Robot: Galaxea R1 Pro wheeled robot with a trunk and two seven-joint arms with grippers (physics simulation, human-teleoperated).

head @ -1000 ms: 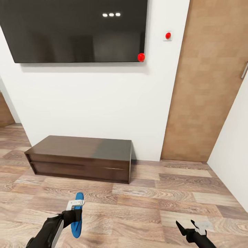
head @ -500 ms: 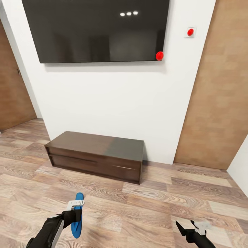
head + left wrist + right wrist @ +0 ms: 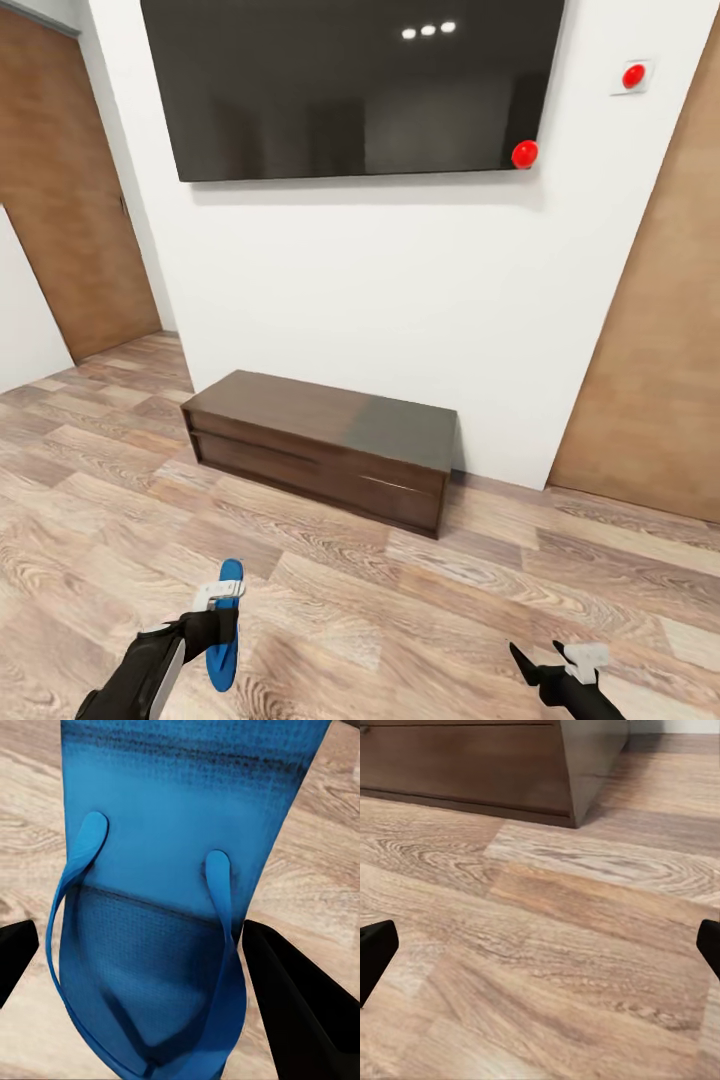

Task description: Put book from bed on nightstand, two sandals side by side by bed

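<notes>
One blue sandal [image 3: 224,628] hangs toe-down in the left gripper [image 3: 214,612], jaws pinched on it, in front of the TV bench [image 3: 322,445] and off the floor [image 3: 420,610]. The right gripper [image 3: 560,668] is spread wide and empty, also in front of the bench. By my reading one sandal is in transit; its placing, the other sandal and the book seem left.

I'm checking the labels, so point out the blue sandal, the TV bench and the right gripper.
blue sandal [image 3: 161,870], left wrist view, on the footbed between the strap ends.
TV bench [image 3: 330,408], head view, on its flat top.
right gripper [image 3: 550,662], head view, midway between its fingertips.
</notes>
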